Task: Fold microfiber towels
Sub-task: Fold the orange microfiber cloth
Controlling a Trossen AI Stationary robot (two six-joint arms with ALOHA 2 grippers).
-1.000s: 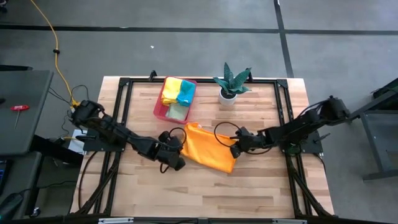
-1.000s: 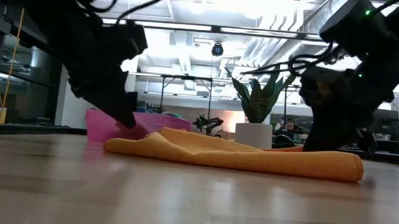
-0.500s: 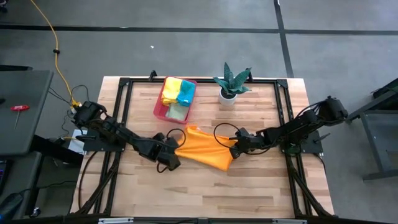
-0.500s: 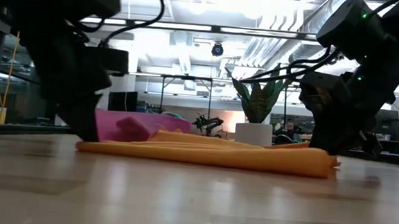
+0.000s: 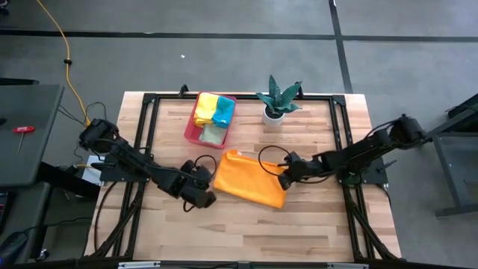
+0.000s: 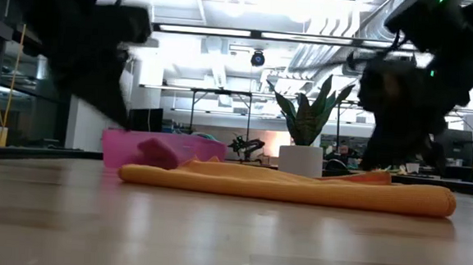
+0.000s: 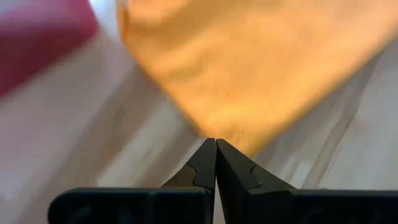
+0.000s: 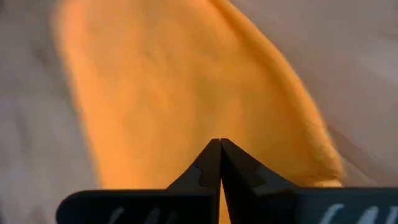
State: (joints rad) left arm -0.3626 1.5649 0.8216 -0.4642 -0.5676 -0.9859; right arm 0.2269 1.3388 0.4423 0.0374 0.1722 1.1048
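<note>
The orange towel (image 5: 249,179) lay flat at the centre of the frame. The left gripper (image 5: 203,196), just beside its left edge, and the right gripper (image 5: 287,172), at its right edge, were both pressed together and held nothing. We judged each should open and pinch one corner before folding. We counted one orange towel, and yellow, teal and green towels in one pink tray (image 5: 192,127), also one plant (image 5: 278,97).

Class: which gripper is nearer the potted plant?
Right. The right gripper sits just below the potted plant, at the orange towel's edge; the left gripper lies farther off, left.
</note>
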